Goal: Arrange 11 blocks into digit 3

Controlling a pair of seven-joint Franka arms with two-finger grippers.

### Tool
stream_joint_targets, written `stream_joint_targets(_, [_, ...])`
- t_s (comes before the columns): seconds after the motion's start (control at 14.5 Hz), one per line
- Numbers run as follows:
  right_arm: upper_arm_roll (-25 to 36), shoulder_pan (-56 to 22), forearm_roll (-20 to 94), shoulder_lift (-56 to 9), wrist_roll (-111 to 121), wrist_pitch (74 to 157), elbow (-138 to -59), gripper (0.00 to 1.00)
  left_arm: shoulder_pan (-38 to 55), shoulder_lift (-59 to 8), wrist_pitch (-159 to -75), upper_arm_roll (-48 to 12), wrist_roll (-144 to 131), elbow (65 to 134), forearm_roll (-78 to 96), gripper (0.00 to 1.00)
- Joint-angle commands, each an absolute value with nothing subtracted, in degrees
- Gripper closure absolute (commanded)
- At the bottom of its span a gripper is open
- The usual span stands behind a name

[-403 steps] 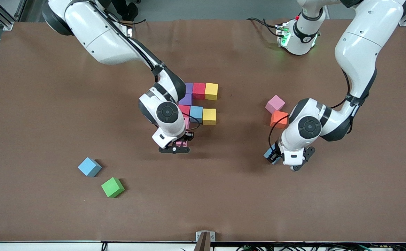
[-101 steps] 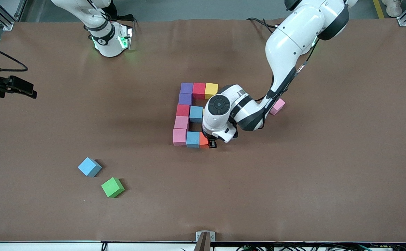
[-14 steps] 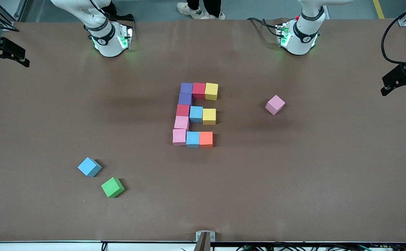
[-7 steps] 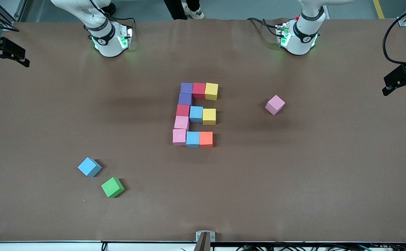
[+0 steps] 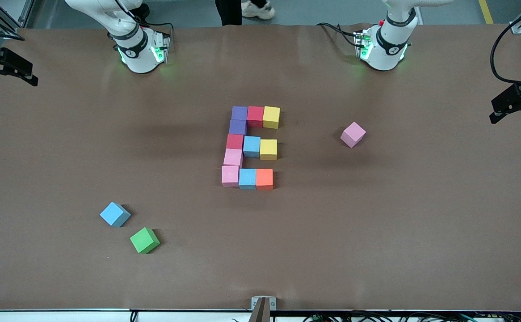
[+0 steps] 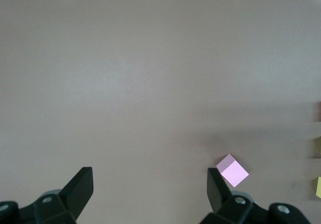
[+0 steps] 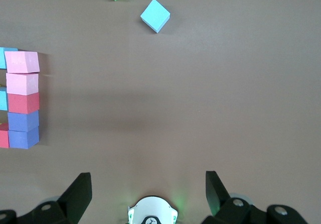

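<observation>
Eleven touching blocks [image 5: 248, 147] form the digit 3 mid-table.

Orange cube [image 5: 264, 178] now closes the figure's lowest bar, centre frame; both arms gone to the frame's side edges.

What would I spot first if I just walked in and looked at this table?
The colourful figure of touching blocks in the middle of the brown table. Three loose cubes lie apart: a pink cube toward the left arm's end, and a blue cube beside a green cube, nearer the front camera.
</observation>
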State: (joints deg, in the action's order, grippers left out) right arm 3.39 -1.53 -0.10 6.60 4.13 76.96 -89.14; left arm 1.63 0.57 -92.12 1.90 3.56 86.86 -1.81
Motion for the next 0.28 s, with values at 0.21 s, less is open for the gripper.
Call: stream_joint_targets(0.21, [3.7, -2.3, 0.0, 7.6, 4.5, 77.4, -90.4, 0.0, 1.3, 0.2, -91.1, 2.1, 4.4, 85.8, -0.4, 0.0])
